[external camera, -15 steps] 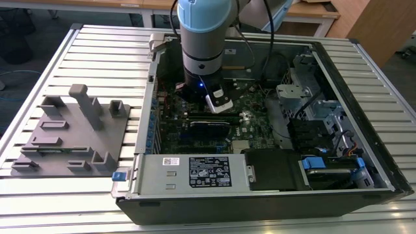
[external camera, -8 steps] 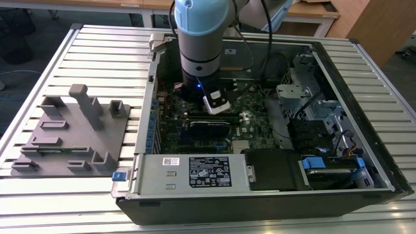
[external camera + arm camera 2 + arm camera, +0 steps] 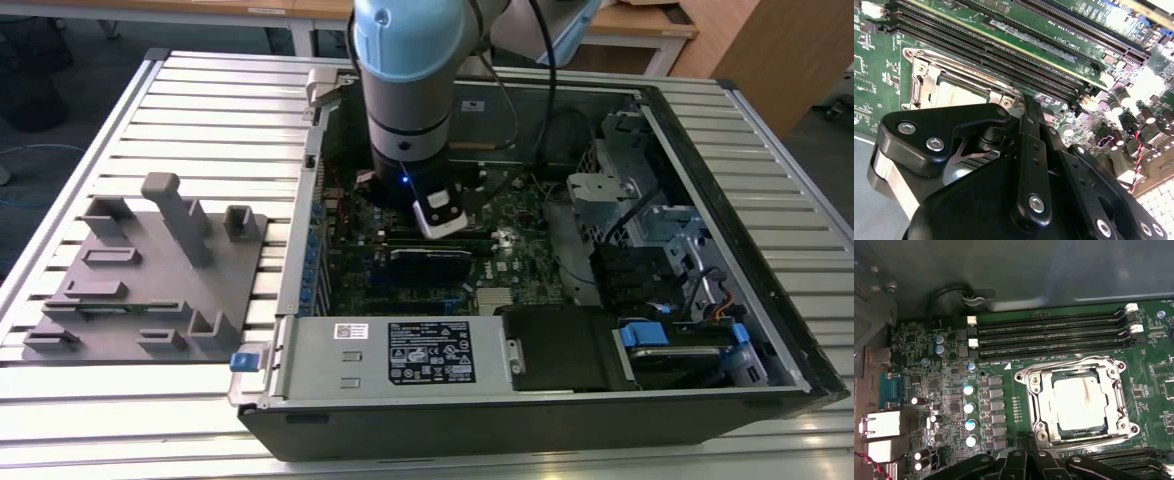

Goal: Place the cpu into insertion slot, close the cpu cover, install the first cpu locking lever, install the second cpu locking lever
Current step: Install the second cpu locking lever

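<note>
On the motherboard, cpu: the cpu (image 3: pixel 1079 404), pale silvery top with a brownish smear, lies flat in the insertion slot (image 3: pixel 1035 390), seen through the window of the frame
Cpu cover: the cpu cover (image 3: pixel 1120 401) is down, flat around the chip, its silvery frame bordering all four sides; in the second wrist view the same frame (image 3: pixel 929 82) shows beyond the black finger links
Locking levers: thin wire rods run along the frame's edges; whether they are latched cannot be told
Gripper: the gripper (image 3: pixel 1026 440) hovers just beside the socket's edge, its two fingertips pressed together with nothing between them; black linkages (image 3: pixel 1029 165) meet at one narrow tip
Memory slots: long black memory slots (image 3: pixel 1049 332) run parallel near the socket, on its far side from the gripper
Arm: in the exterior view the arm (image 3: pixel 407 95) reaches down into the open computer case (image 3: pixel 747 170)
Surroundings: a grey power supply (image 3: pixel 387 355) sits at the case's near edge; a grey fixture block (image 3: pixel 147 280) rests on the slatted table (image 3: pixel 200 110), toward the exterior view's left
</note>
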You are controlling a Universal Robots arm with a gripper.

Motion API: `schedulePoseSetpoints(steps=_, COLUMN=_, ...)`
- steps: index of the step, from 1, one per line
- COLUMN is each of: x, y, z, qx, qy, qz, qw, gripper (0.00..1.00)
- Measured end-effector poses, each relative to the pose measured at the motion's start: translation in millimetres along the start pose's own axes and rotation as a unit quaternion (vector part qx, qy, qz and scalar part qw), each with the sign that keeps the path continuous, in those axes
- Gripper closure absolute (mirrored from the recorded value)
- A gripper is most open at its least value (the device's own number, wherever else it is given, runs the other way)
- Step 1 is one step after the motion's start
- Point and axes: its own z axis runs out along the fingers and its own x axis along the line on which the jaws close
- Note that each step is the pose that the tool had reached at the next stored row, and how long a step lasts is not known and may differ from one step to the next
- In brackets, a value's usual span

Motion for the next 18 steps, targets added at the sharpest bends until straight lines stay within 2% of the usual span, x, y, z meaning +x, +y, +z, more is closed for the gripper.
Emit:
schedulePoseSetpoints(steps=9, x=4.4, y=-2.6, z=1.5, qx=-0.0076, qy=-0.0007, qz=0.009, qw=0.9999, gripper=0.9)
schedulePoseSetpoints(steps=18, x=5.3, y=-3.0, z=2.6, qx=-0.0081, qy=-0.0013, qz=0.012, qw=0.9999, gripper=0.9)
